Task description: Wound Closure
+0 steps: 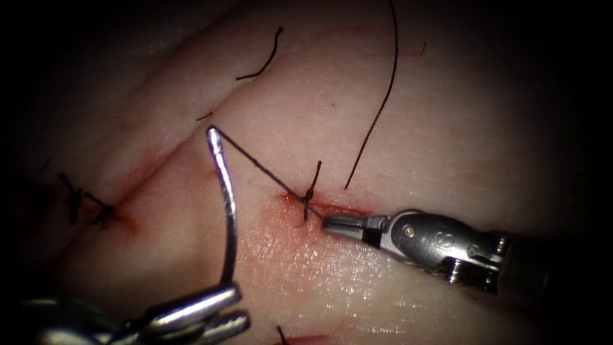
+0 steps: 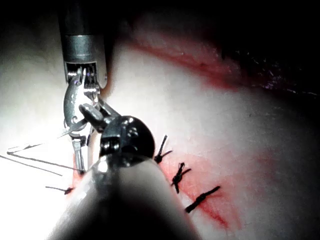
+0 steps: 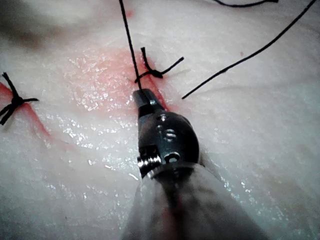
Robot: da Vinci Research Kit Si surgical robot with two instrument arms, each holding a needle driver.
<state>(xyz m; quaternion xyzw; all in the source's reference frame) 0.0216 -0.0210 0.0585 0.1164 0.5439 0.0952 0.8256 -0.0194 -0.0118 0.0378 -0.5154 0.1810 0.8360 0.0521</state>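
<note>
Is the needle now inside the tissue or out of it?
Out. The needle stands free above the tissue, left of the cut. The left tool grips one end; thread leaves the other.

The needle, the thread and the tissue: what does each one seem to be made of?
The needle, held near one end by the left hand and out of the tissue, looks like polished steel: bright glints run along its curve. The thread looks like a dark, matte fibre, possibly braided; it is too fine to tell. The tissue is pale, soft pork, wet and glossy near the cut.
</note>
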